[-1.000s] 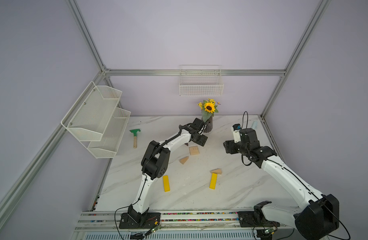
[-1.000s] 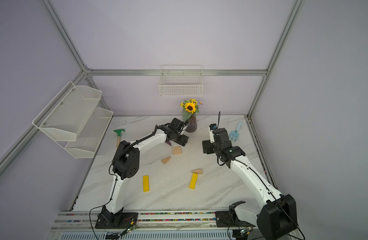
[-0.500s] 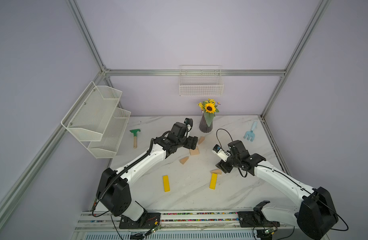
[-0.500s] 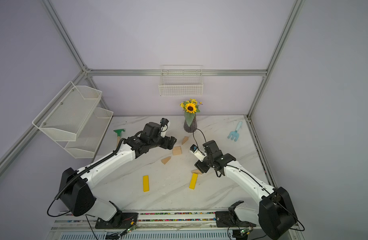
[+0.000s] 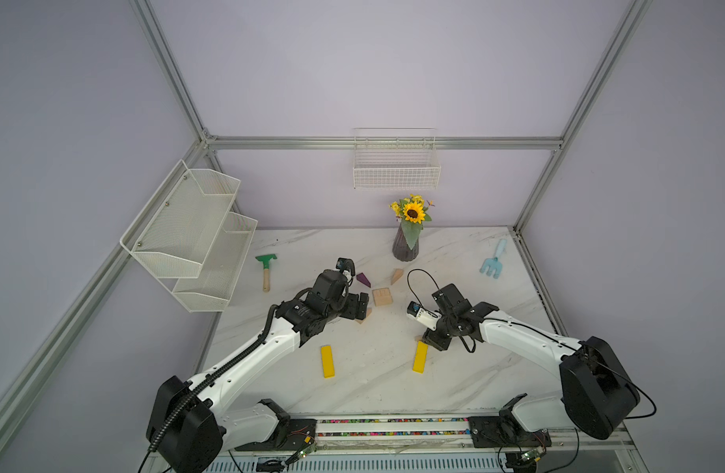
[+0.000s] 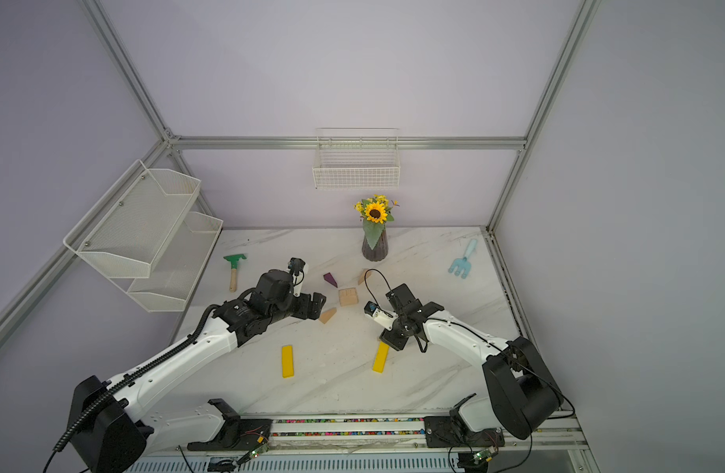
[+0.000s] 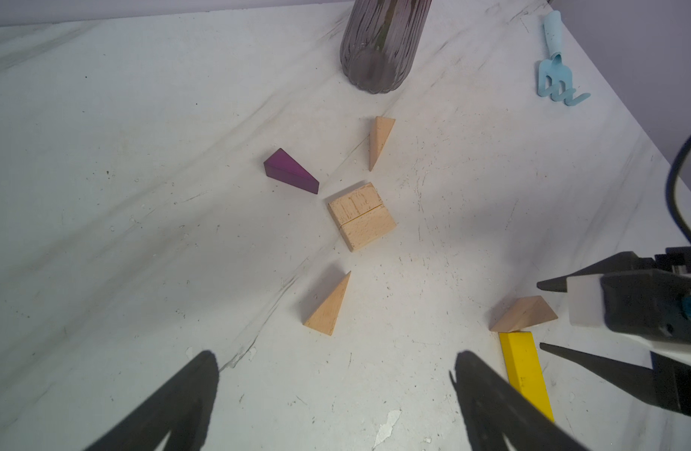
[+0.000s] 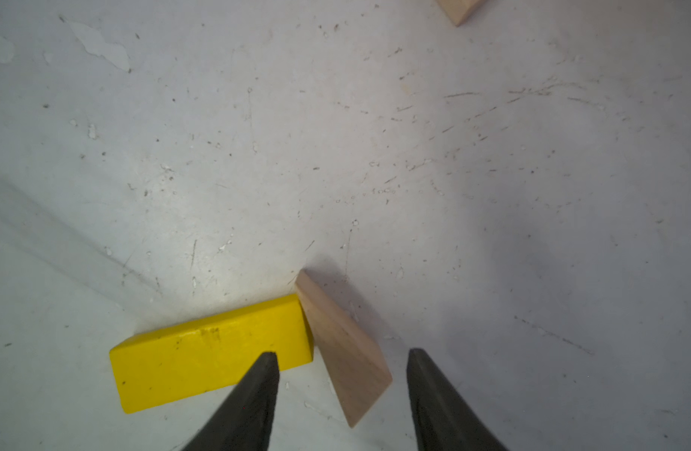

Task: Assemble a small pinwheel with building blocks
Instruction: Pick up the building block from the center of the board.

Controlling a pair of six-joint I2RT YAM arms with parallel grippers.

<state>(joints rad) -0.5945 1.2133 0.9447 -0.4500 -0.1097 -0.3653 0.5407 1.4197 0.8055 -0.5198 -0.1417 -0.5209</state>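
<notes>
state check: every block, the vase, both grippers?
left gripper: open, empty
right gripper: open, fingers either side of wood wedge
wood wedge: lying against yellow bar's end
yellow bar: lying flat
square hub: two blocks side by side, no blades joined
purple wedge: loose, apart from hub
vase: upright

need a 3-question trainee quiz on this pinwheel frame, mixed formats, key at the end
1. True or false: the left fingers and the right fingers both stand apart, gripping nothing.
2. Which piece touches the end of the yellow bar below the right fingers? A) plain block B) wood wedge C) green hoe
3. How many wedges lie on the table, all colours counted?

Key: 1 true. 2 B. 3 four: three wood ones plus the purple wedge.
</notes>
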